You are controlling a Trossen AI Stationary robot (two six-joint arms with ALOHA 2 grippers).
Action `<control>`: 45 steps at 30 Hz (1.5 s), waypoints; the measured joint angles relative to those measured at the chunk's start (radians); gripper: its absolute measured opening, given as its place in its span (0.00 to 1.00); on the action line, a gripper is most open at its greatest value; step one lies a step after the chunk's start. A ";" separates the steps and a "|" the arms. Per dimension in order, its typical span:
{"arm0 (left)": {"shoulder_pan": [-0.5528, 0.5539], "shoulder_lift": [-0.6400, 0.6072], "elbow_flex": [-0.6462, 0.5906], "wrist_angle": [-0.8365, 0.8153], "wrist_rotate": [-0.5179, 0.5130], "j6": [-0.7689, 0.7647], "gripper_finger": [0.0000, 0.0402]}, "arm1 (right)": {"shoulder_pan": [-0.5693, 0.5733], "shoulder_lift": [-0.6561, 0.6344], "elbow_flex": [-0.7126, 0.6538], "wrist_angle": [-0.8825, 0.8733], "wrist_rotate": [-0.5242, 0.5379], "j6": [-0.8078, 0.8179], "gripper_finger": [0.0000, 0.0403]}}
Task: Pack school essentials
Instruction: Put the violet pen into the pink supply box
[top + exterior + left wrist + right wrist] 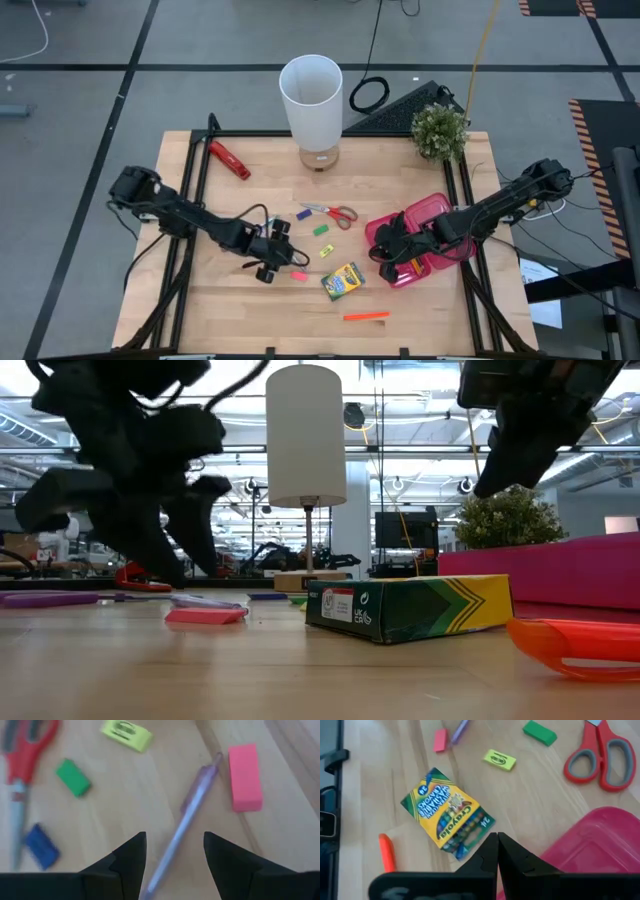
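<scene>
The left claw [172,851] is half open with nothing in it, and it hangs right over a purple pen [187,817] on the surface [420,310]. In the left wrist view the pen runs between the two fingers and slants away toward 1 o'clock. Its long line goes the same way the fingers point, so I think the claw can just drop and pinch its thin sides. A pink eraser [245,777] lies just beside the pen's far end.

In the high view the left claw [272,258] is much nearer the pen than the right claw [392,246], which is pressed together with nothing held, at the near edge of the pink case [440,212]. The case lies at 3 o'clock from the pen, past the crayon box [343,281].
</scene>
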 joint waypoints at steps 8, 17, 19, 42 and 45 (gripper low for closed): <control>0.039 0.069 0.002 0.032 0.072 0.006 0.43 | 0.000 0.000 0.000 -0.006 0.000 -0.002 0.00; 0.055 0.083 0.003 0.032 0.135 0.044 0.19 | 0.000 0.000 0.000 -0.007 0.001 -0.015 0.00; 0.055 0.084 0.002 0.032 0.137 0.047 0.14 | 0.000 0.000 0.000 -0.007 0.002 -0.021 0.00; 0.057 -0.044 -0.003 0.012 0.067 0.015 0.11 | -0.002 0.000 -0.001 0.069 0.191 -0.089 0.00; 0.057 -0.082 -0.002 0.019 0.050 0.006 0.11 | -0.001 0.000 -0.001 0.121 0.190 -0.127 0.00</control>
